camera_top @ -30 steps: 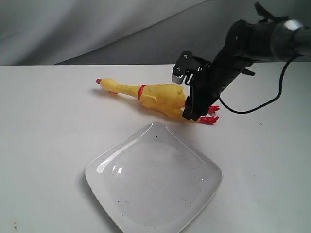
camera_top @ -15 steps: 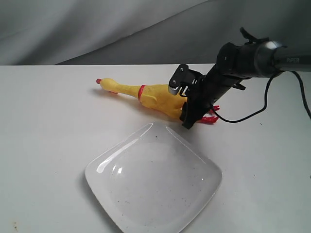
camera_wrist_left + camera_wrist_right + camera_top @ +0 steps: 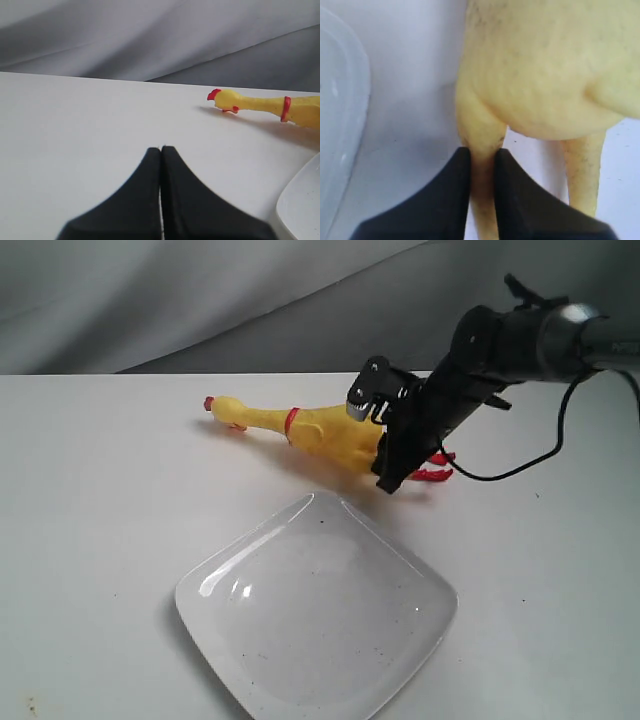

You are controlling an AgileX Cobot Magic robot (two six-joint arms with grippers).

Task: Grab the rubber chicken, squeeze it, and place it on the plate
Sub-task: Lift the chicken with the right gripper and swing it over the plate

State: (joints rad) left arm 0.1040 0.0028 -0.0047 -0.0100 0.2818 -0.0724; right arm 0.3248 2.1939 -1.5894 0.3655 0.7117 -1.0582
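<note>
The yellow rubber chicken [image 3: 320,432] is raised a little off the white table behind the plate [image 3: 316,613], head to the left, red feet to the right. My right gripper [image 3: 385,465] is shut on one of its legs [image 3: 482,145]; the other leg [image 3: 582,170] hangs free beside it. In the right wrist view the chicken's yellow body [image 3: 545,65] fills the frame above the black fingers [image 3: 455,190]. My left gripper [image 3: 161,149] is shut with nothing in it, well above the table. From there I see the chicken's head with red comb [image 3: 225,99] and red neck band [image 3: 285,109].
A grey cloth backdrop [image 3: 200,300] runs along the table's far edge. A black cable [image 3: 520,465] droops from the right arm toward the table. The plate's rim [image 3: 300,200] shows at the edge of the left wrist view.
The right gripper has closed on the chicken's leg and lifted it slightly; the chicken's head has shifted a little right and up. The plate has not moved.
</note>
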